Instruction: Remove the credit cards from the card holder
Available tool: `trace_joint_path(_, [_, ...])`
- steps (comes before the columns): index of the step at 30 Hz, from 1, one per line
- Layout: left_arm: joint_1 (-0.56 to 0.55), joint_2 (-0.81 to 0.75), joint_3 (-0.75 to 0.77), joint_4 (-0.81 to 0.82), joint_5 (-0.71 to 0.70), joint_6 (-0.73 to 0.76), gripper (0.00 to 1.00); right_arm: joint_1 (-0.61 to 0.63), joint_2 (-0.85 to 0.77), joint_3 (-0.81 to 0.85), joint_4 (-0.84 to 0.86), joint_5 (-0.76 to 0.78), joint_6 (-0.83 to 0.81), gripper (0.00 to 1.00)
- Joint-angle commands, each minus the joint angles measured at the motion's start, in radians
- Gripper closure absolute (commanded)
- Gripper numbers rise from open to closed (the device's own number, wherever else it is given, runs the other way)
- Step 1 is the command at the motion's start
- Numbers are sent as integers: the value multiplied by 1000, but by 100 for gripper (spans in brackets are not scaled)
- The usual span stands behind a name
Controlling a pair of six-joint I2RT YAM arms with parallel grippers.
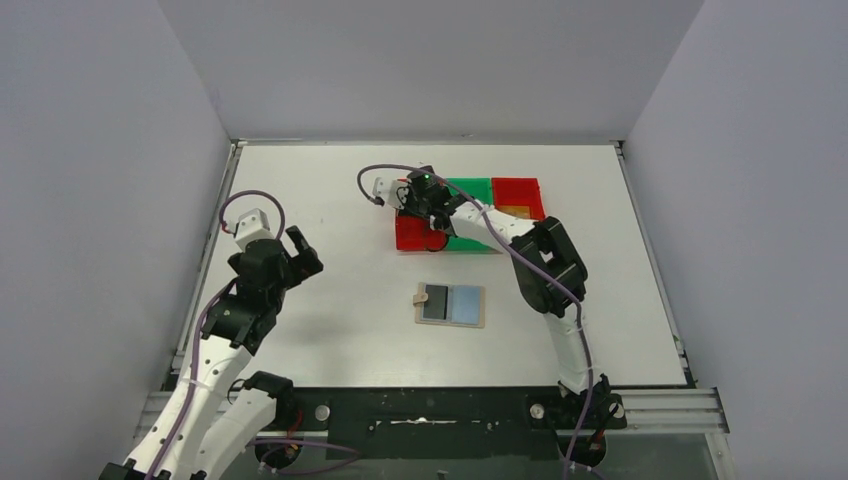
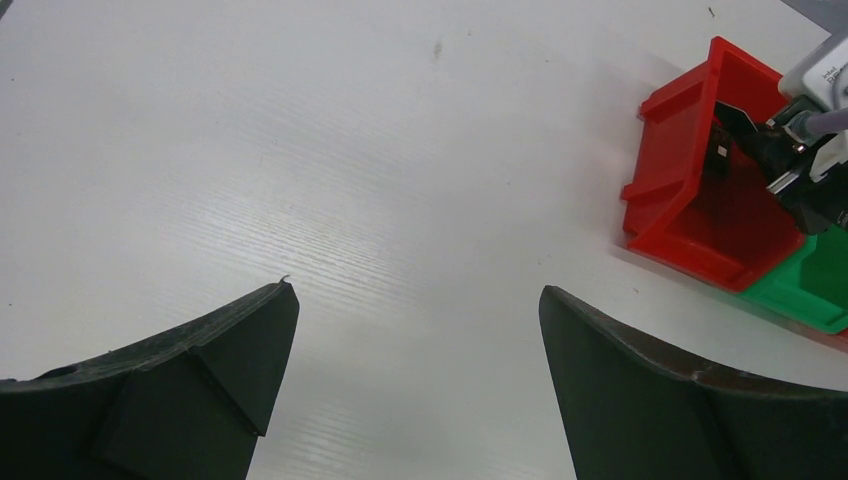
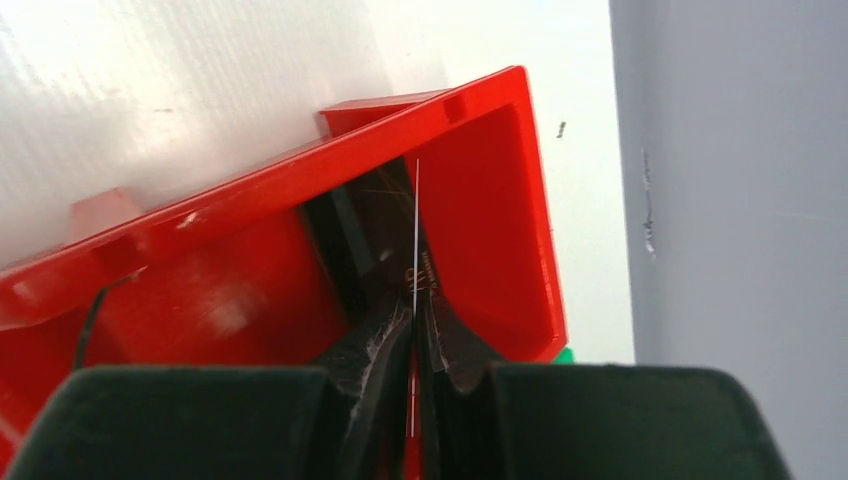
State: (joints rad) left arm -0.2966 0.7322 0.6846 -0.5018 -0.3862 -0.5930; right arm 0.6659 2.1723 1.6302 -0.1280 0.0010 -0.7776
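Observation:
The card holder (image 1: 451,305) lies open on the table's middle, tan with a pale blue lining. A dark card (image 1: 434,303) sits in its left half. My right gripper (image 3: 412,312) is shut on a thin credit card (image 3: 415,225), seen edge-on, inside the left red bin (image 3: 480,210). In the top view this gripper (image 1: 424,212) is over that red bin (image 1: 409,233). My left gripper (image 1: 297,250) is open and empty, over bare table far left of the wallet. Its fingers (image 2: 235,350) frame bare table, with the red bin (image 2: 700,215) at the far right.
A green bin (image 1: 470,190) and a second red bin (image 1: 518,192) stand to the right of the left red one. A gold-orange patch (image 1: 514,211) shows in the right red bin. The green bin (image 2: 812,285) also shows in the left wrist view. Grey walls enclose the table.

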Motion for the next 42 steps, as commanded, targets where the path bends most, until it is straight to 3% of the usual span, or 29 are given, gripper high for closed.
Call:
trace_joint_path(1, [8, 6, 16, 23, 7, 13, 6, -5, 18, 100, 12, 48, -120, 95])
trace_joint_path(15, [7, 5, 16, 23, 10, 16, 7, -18, 104, 112, 20, 54, -216, 90])
trace_joint_path(23, [8, 15, 18, 23, 24, 23, 6, -26, 79, 111, -41, -17, -173, 65])
trace_joint_path(27, [8, 22, 18, 23, 30, 25, 6, -39, 61, 108, -54, -49, -148, 58])
trace_joint_path(42, [7, 33, 18, 23, 41, 28, 6, -57, -11, 70, 0, -110, -61, 47])
